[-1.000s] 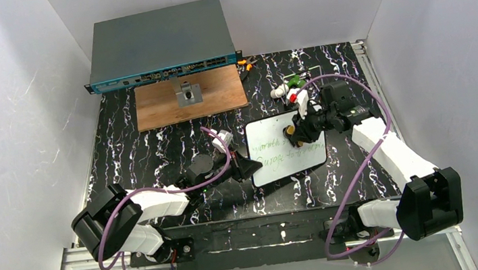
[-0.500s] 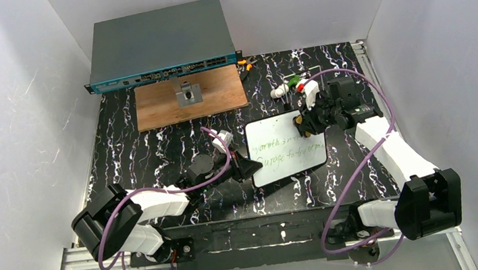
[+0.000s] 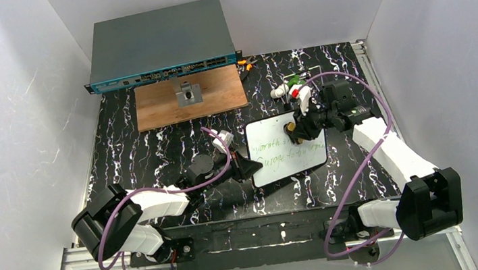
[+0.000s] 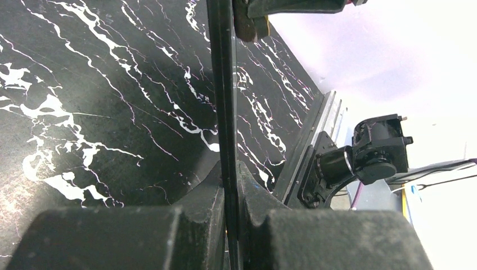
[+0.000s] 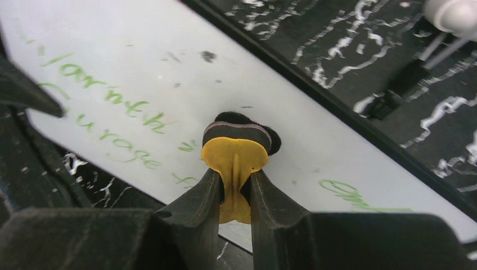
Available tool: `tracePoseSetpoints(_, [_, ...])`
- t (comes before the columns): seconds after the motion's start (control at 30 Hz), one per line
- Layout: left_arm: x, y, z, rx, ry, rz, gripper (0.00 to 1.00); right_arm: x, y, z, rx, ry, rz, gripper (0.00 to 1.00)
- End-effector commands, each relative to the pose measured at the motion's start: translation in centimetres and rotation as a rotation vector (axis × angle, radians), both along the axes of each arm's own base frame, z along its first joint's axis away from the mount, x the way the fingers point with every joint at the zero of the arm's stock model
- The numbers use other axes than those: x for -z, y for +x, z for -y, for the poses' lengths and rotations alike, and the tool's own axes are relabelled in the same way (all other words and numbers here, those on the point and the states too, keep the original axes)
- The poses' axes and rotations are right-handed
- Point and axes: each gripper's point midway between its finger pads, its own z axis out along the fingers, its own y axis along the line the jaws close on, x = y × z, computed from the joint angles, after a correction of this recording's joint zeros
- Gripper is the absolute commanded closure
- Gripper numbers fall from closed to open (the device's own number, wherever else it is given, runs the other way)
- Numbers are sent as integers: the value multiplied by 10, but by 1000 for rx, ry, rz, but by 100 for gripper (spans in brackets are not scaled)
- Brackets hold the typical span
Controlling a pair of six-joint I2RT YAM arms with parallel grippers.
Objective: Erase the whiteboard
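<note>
We are finding the whiteboard (image 3: pixel 286 151) held up above the black marbled table (image 3: pixel 150 152), right of centre and between the two arms. The left gripper (image 3: pixel 248 168) is clamping the board's left edge, with its jaws closed on the thin rim, which the left wrist view is showing edge-on. The right gripper (image 5: pixel 235 191) is gripping a yellow eraser (image 5: pixel 235 154), whose dark felt pad is pressing on the white surface near the board's far edge. Green handwriting (image 5: pixel 109 115) is running in two lines across the board, and the patch around the eraser is showing only faint smudges. Behind, a wooden board (image 3: pixel 219 100) is carrying a small metal fitting (image 3: pixel 188 94). A network switch (image 3: pixel 161 42) is sitting against the back wall, and a few small items are lying just beyond the whiteboard.
</note>
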Motion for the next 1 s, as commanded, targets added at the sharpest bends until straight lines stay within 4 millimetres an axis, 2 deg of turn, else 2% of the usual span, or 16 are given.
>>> tracePoseSetpoints(0.0, [-18, -8, 8, 68, -24, 68, 100, -12, 51, 30, 291, -70, 130, 99])
tracePoseSetpoints(0.07, [-17, -8, 8, 66, -24, 69, 100, -9, 63, 46, 387, -108, 153, 99])
tracePoseSetpoints(0.2, [-18, -9, 10, 76, -24, 69, 100, -3, 59, 45, 354, -110, 139, 99])
tracePoseSetpoints(0.4, [-17, -9, 8, 69, -22, 70, 100, -5, 8, 6, 18, 4, 31, 99])
tracePoseSetpoints(0.57, [-17, -9, 9, 73, -21, 69, 100, -12, -16, -9, -117, 67, 7, 99])
tracePoseSetpoints(0.67, [-17, -9, 9, 74, -19, 68, 100, -11, -12, -7, -90, 55, 16, 99])
tracePoseSetpoints(0.97, [-18, -9, 8, 72, -17, 74, 100, -5, 45, 34, 234, -66, 102, 99])
